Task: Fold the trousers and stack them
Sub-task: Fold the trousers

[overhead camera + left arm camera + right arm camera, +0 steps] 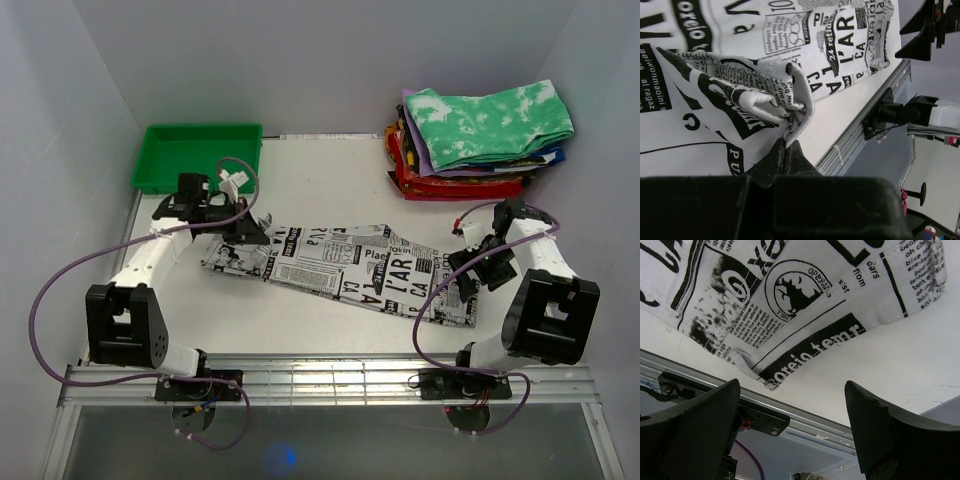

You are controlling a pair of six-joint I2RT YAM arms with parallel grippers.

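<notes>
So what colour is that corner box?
Green; the box shows best in the top view.

Trousers (pixel 350 270): woven cloth, matt, fine twill grain, print lies flat. Table (pixel 330 190): wht, smooth, low sheen. Front rail (pixel 330 372): bare metal, brushed, semi-gloss. Tray (pixel 200 150): green plastic, sl. glossy. Right gripper (pixel 791 385): blk plastic, matt, edges a bit rough. Cables (pixel 32 312): purple sheath, smooth. Folded stack (pixel 480 130): soft cloth, matt.
</notes>
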